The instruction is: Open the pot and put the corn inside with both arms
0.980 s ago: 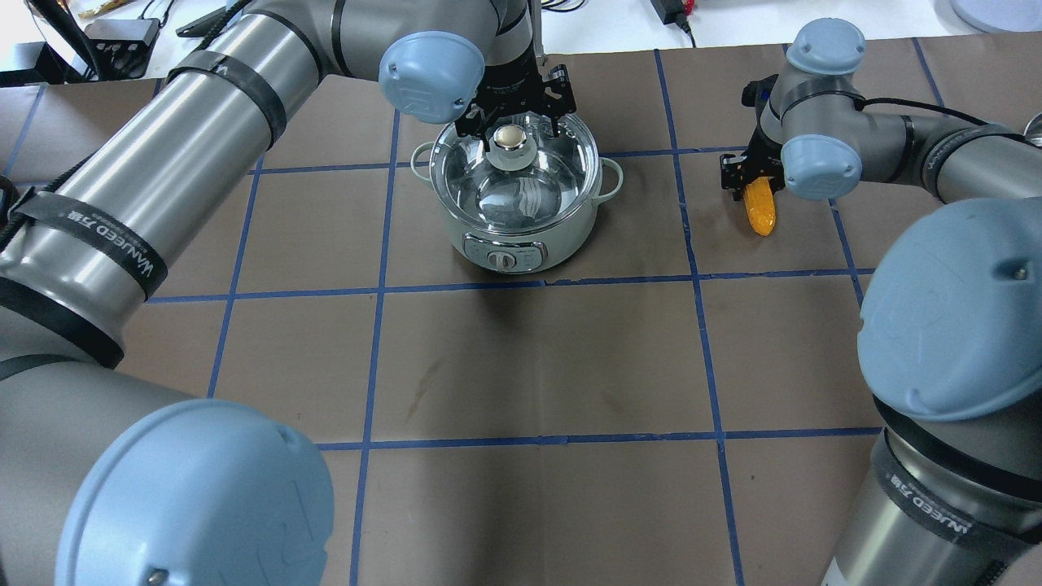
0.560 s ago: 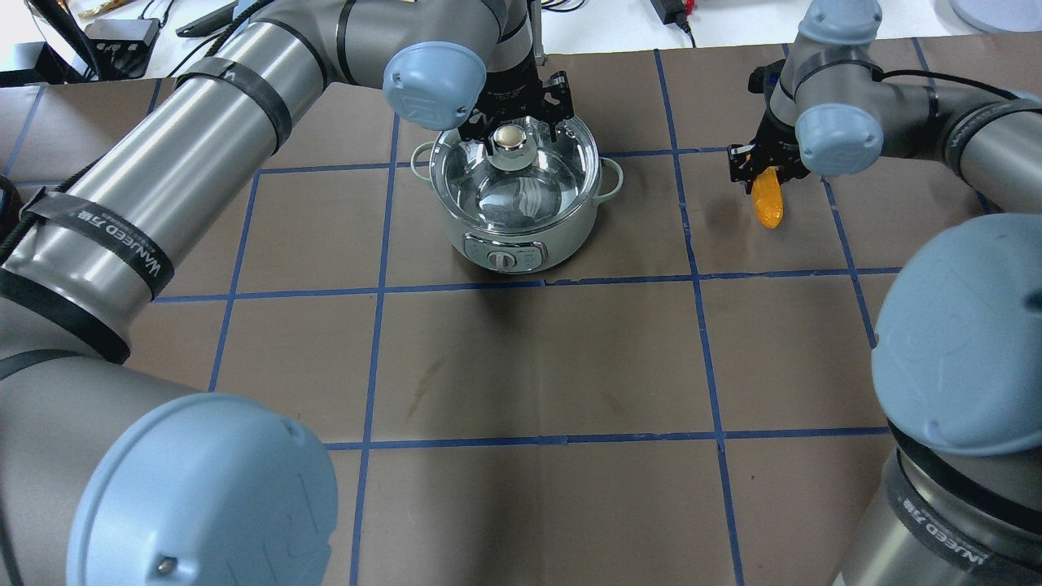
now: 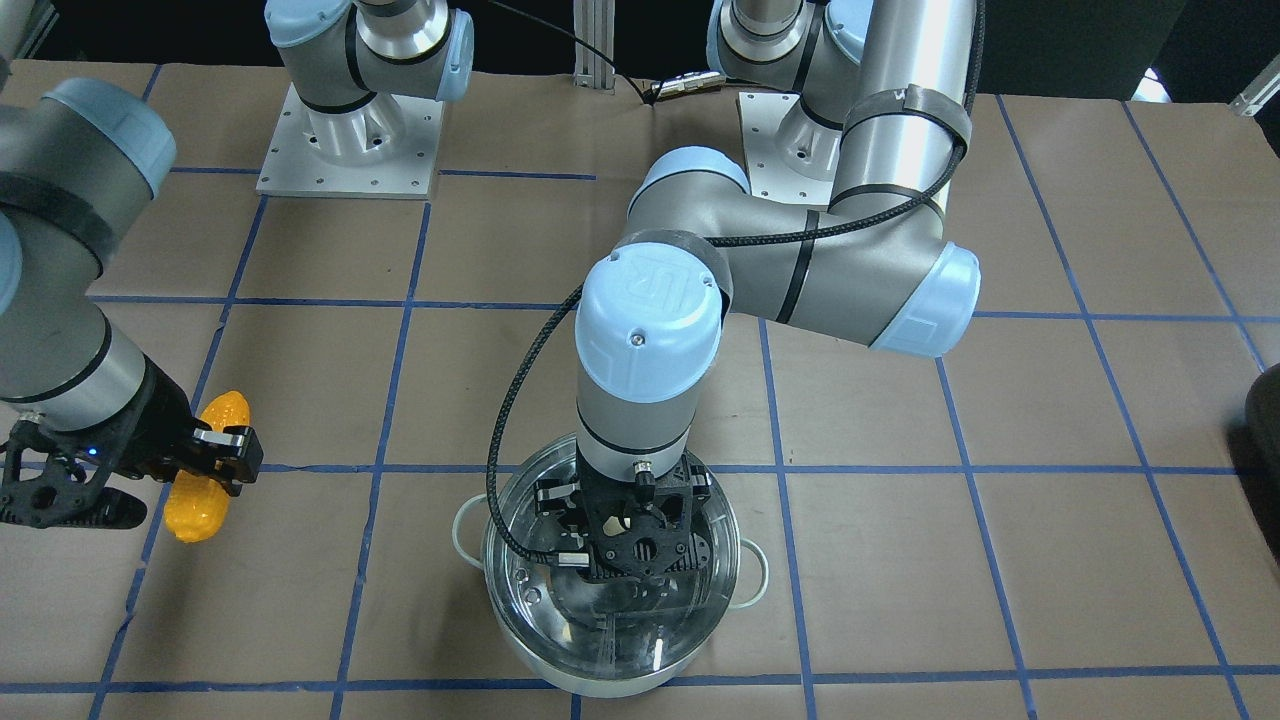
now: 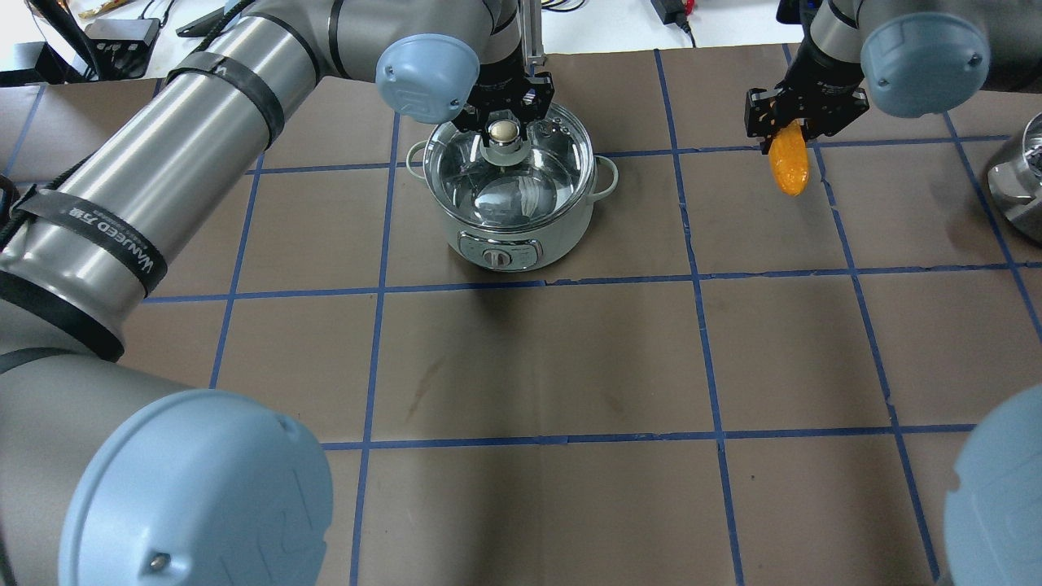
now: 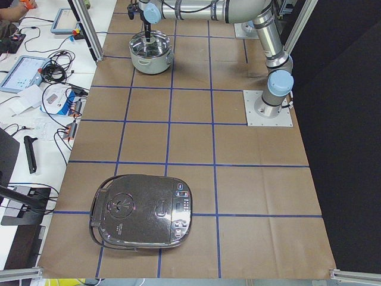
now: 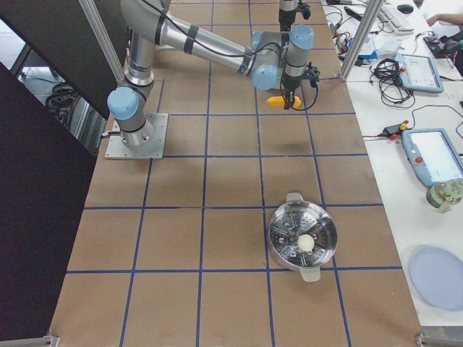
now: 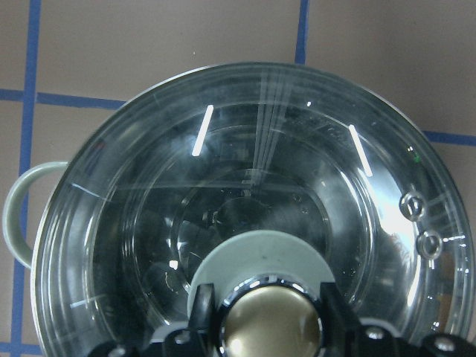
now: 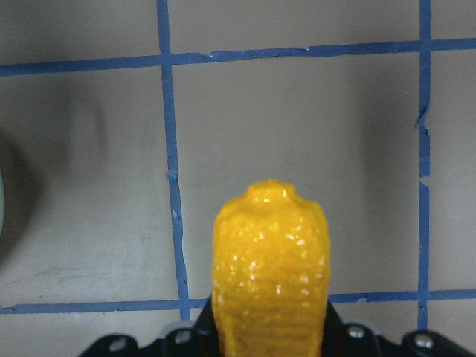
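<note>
over the pot (image 4: 521, 236), left end effector (image 4: 505, 129) clamps lid knob (image 7: 269, 320); right end effector (image 4: 788, 129) grips corn (image 4: 790, 167).

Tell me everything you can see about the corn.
The corn is a small orange-yellow toy cob that looks like glossy plastic, with bumpy kernels and a blunt tapered tip. The right gripper is shut across its body, holding it clear of the table. Nothing else touches it, and the pot stands apart.
</note>
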{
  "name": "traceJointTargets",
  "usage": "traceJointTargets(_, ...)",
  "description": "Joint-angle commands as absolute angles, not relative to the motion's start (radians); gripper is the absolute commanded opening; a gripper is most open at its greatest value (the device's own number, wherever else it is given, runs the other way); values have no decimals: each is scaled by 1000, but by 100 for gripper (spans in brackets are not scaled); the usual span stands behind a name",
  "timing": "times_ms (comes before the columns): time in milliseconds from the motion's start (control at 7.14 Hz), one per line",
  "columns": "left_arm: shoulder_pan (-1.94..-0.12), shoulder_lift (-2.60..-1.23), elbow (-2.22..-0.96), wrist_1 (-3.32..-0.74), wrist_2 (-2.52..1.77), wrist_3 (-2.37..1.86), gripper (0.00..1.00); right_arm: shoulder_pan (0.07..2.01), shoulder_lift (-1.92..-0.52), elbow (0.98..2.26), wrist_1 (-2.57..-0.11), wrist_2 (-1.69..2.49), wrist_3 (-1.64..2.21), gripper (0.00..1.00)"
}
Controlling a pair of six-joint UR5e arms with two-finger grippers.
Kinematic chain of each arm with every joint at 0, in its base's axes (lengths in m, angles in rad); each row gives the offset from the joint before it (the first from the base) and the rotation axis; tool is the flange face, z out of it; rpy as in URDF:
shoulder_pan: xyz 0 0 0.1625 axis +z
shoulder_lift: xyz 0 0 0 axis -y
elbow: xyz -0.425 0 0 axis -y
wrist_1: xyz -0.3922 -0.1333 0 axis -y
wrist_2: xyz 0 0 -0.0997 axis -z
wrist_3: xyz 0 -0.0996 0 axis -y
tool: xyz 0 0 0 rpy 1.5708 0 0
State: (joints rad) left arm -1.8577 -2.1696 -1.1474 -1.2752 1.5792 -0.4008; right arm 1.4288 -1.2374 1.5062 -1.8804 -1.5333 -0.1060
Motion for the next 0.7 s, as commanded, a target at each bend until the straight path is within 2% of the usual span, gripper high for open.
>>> traceJointTargets(0, -1807, -2097, -1141, -1345, 1583, -362, 8, 1462, -1220, 1503, -1878, -1531, -95, 10)
traceJointTargets(280, -1630, -2014, -1172, -1446, 1578, -84, 8, 1575, -1210, 1479, -1917, -1528, 28, 10)
traceJointTargets(420, -1544, -2011, -1211, -1445, 1572, 14, 8, 1668, -1151, 1438, -1993, -1526, 76, 10)
traceJointTargets(560, -1476, -2008, -1285, -1425, 1571, 49, 2, 1763, -1084, 1354, -2015, -1528, 207, 10)
